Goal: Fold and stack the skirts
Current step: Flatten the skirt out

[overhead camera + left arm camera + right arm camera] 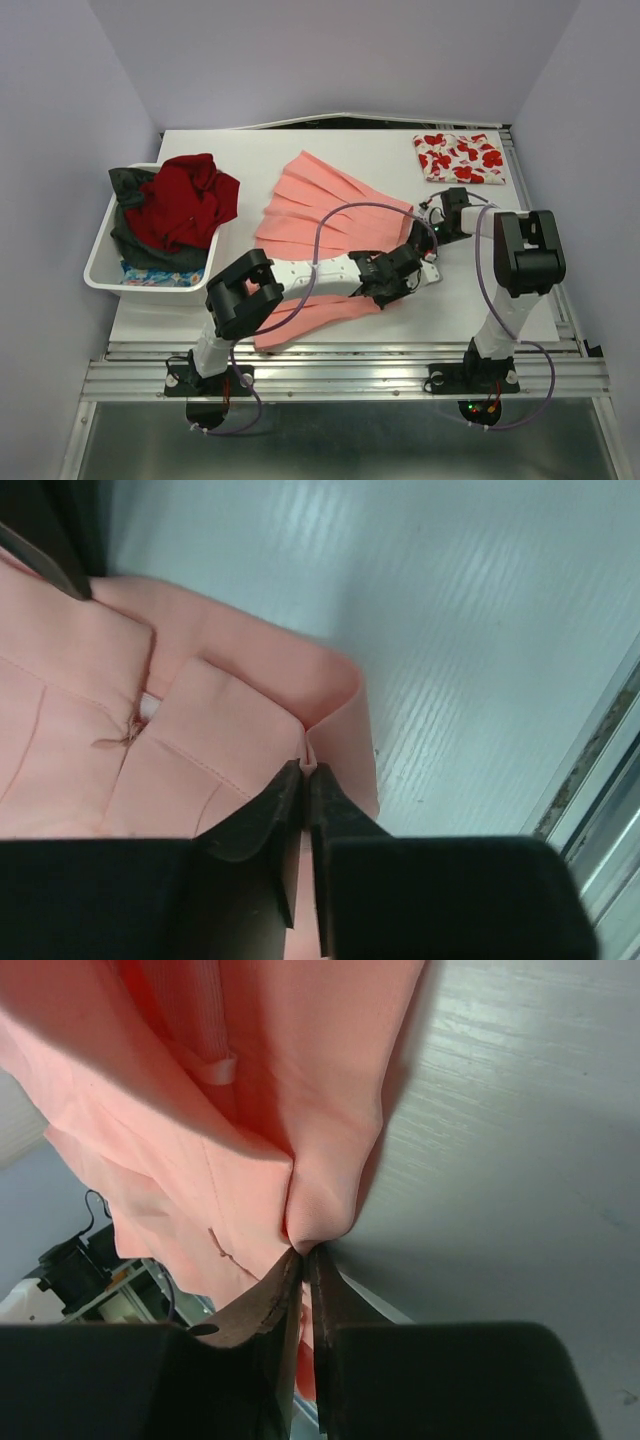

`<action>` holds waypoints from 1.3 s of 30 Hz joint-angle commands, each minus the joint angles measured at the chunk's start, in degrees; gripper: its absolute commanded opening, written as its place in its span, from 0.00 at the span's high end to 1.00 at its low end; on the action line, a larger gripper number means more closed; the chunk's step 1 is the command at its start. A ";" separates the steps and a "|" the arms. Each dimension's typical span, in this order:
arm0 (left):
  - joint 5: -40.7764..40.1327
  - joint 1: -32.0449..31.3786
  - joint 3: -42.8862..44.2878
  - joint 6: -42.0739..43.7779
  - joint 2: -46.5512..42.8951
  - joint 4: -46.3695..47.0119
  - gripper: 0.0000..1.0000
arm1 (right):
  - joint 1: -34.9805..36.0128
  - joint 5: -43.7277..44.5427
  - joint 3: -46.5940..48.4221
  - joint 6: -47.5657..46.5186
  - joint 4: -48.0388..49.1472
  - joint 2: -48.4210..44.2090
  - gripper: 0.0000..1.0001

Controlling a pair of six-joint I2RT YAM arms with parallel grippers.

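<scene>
Left claw [305, 770] and right claw [303, 1252] are each pressed shut on a nip of cloth at the narrow end of the salmon-pink pleated skirt [320, 205]. I judge this sets up carrying that edge over for a fold. The skirt lies fanned out mid-worktop, and the white red-flowered skirt [460, 157] sits folded at the far right corner. The worktop [430, 310] is white and ribbed, pale lilac walls close it in, and a white basket [97, 270] of other clothes sits at the left.
</scene>
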 commanded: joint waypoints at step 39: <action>-9.27 3.32 6.36 -8.44 3.18 3.19 0.41 | 0.24 4.48 -2.07 -0.17 1.26 3.18 0.99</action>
